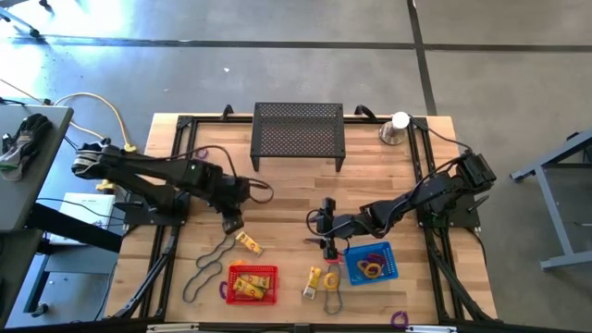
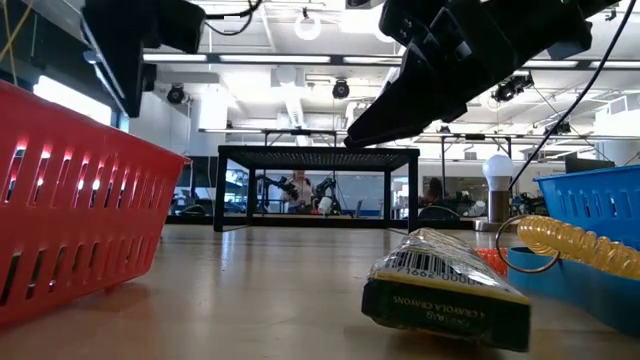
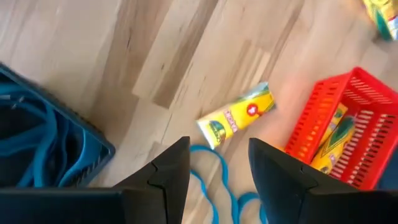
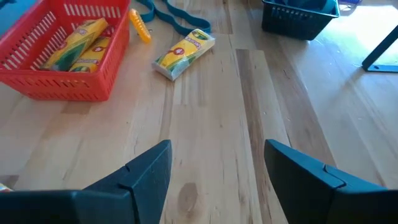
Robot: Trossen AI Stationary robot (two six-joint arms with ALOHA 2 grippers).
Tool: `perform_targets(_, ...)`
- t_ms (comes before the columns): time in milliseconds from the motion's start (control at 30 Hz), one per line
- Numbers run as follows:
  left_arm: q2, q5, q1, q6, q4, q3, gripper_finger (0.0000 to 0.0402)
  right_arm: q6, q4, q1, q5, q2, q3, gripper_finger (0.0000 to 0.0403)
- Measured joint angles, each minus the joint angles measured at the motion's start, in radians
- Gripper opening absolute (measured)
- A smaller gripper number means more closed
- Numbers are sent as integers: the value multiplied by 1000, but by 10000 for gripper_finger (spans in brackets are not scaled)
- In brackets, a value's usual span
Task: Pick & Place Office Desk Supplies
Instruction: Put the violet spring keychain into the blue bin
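Two arms reach inward over the tabletop. The left arm stretches from the left edge toward the middle, its left gripper [image 1: 231, 220] pointing down with fingers apart and nothing between them, just above a yellow crayon box [image 1: 248, 243] and a teal band loop [image 3: 217, 171]. Near the front edge sits a red basket [image 1: 252, 285] holding more yellow boxes. Another crayon box [image 2: 445, 290] lies on the wood between the baskets; its end reads "CRAYOLA CRAYONS" below a barcode. The right arm bends in from the right edge, its right gripper [image 1: 326, 225] hanging near the tabletop's middle, fingers spread and empty. Beside it the blue basket [image 1: 372, 262] holds a yellow coil [image 2: 575, 240] and small rings.
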Motion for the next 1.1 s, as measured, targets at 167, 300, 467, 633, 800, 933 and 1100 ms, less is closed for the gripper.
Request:
perform_targets(167,5,-12,-94,-121,-5,-1,157,0,26,0,-23,0,0,245)
perform_targets(300,5,-16,-185,-233,-7,-1,157,0,34,0,-23,0,0,245)
perform_targets(467,5,-62,-316,-410,-7,-1,157,4,37,1,-24,0,0,245)
perform_targets(633,10,-182,-486,-616,5,-1,157,31,37,1,-26,0,0,245)
perform_targets(800,40,-206,-641,-848,13,-1,157,57,37,1,-27,0,0,245)
perform_targets(933,91,-208,-729,-941,71,-1,157,61,37,2,-27,0,0,245)
perform_targets(1100,172,-208,-806,-863,243,-1,157,75,37,1,-27,0,0,245)
